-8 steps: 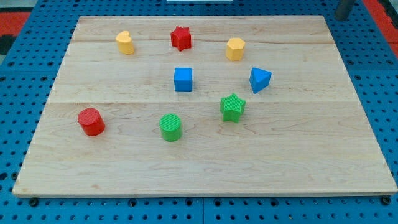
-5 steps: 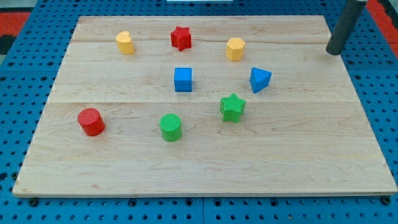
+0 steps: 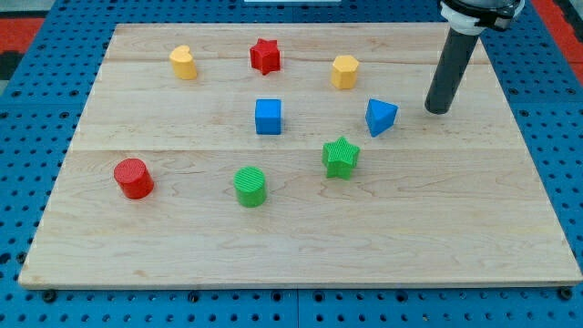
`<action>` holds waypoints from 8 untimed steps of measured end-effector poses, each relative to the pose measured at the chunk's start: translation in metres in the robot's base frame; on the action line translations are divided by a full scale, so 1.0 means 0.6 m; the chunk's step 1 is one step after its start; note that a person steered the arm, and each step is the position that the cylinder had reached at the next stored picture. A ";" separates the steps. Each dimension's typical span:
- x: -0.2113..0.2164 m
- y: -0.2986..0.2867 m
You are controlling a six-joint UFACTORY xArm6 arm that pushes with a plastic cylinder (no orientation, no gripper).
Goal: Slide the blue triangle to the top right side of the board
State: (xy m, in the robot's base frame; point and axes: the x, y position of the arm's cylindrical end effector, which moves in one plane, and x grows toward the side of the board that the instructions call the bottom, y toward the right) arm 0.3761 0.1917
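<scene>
The blue triangle (image 3: 381, 117) lies on the wooden board (image 3: 301, 246), right of centre. My tip (image 3: 438, 110) stands on the board to the triangle's right, a short gap away and not touching it. The rod rises from the tip towards the view's top right.
A blue cube (image 3: 268, 117) sits at the centre. A green star (image 3: 341, 157) lies just below-left of the triangle, and a yellow hexagon (image 3: 344, 71) above-left of it. A red star (image 3: 264, 56), yellow heart (image 3: 183, 63), green cylinder (image 3: 250, 187) and red cylinder (image 3: 134, 178) lie further left.
The rod has come in from the view's top right corner, moving down and left, and now stands close to the blue triangle's right. No block has moved.
</scene>
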 end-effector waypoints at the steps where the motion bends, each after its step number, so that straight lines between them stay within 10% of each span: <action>1: 0.013 -0.082; 3: 0.003 -0.169; 6: 0.169 -0.110; 8: 0.103 -0.232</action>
State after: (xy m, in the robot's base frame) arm 0.4378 0.0526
